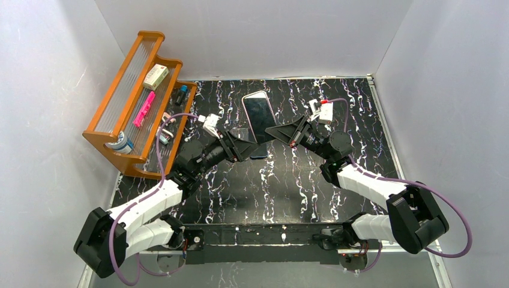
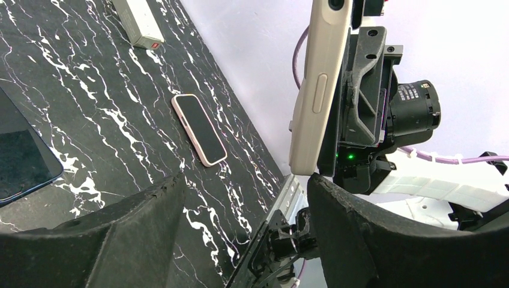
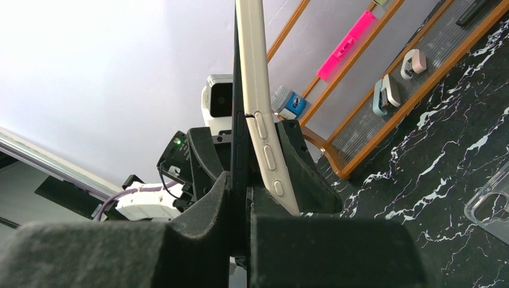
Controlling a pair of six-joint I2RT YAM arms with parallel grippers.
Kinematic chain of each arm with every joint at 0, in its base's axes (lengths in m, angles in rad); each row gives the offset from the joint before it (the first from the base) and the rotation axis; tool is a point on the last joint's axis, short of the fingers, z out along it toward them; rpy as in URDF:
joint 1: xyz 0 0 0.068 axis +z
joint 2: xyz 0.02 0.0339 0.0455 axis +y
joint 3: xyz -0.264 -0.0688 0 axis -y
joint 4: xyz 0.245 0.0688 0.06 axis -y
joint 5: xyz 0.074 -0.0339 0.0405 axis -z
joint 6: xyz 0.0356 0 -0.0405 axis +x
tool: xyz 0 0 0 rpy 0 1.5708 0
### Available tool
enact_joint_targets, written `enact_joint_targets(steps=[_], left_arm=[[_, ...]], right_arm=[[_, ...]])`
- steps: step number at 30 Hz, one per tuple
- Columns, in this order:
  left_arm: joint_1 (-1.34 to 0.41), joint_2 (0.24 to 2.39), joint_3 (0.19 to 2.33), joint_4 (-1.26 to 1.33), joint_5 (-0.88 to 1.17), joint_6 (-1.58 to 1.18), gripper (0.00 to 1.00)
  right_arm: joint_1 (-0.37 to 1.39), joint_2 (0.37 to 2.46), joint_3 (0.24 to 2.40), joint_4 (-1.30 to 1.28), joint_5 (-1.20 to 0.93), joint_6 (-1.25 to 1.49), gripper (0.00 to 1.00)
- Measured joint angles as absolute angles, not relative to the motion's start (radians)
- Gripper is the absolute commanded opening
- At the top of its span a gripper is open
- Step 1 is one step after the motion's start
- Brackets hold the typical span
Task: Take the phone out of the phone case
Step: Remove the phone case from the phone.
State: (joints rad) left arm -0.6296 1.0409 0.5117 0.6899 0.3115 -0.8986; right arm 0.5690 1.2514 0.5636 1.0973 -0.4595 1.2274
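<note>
Right gripper [image 3: 240,201]: clamped down hard, pads pressed together on the dark edge of the phone [image 1: 259,117], holding it up off the table [image 1: 300,186] in the middle of the workspace.
Phone position: screen towards the overhead camera, dark glass with a pale rim, hanging between the two wrists above the marbled top.
Phone case [image 2: 318,90]: beige and on the phone. From the right wrist it looks to stand away from the phone's edge near the pads, a thin wedge of gap there, though that is hard to be sure of at this angle.
Left gripper [image 2: 245,180]: spread wide, one finger either side of the phone's near end, neither pad touching it in its own wrist view.
Arms: both reach in from the near edge and meet nose to nose at the phone.
Second phone [image 2: 199,129]: pink-rimmed, flat on the table, screen up.
Grey box [image 2: 139,23]: lying on the table, farther along from that second phone.
Clear case [image 3: 489,204]: a transparent shell on the table, at the lower right of the right wrist view.
Wooden rack [image 1: 150,37]: at the far left against the wall, with a pink item [image 1: 143,109] and a small carton [image 1: 155,76] on its shelves.
</note>
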Motion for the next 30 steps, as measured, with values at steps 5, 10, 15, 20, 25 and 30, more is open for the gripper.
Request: enact_joint_targets(steps=[5, 10, 15, 20, 25, 30], left_arm=[[-0.633, 1.041, 0.512, 0.695, 0.287, -0.909, 0.67], [-0.636, 1.06, 0.534, 0.695, 0.284, -0.927, 0.6], [-0.638, 1.1, 0.573, 0.703, 0.287, -0.943, 0.53], [-0.637, 1.145, 0.62, 0.719, 0.285, -0.953, 0.4], [-0.64, 1.167, 0.64, 0.759, 0.301, -0.962, 0.08], [-0.643, 1.164, 0.645, 0.722, 0.289, -0.902, 0.0]], right_arm=[[0.569, 1.251, 0.564, 1.098, -0.46, 1.227, 0.01], [0.56, 1.242, 0.564, 1.097, -0.463, 1.227, 0.01], [0.548, 1.237, 0.564, 1.098, -0.471, 1.227, 0.01], [0.552, 1.237, 0.564, 1.1, -0.519, 1.234, 0.01], [0.551, 1.237, 0.564, 1.094, -0.53, 1.239, 0.01], [0.551, 1.23, 0.564, 1.039, -0.527, 1.211, 0.01]])
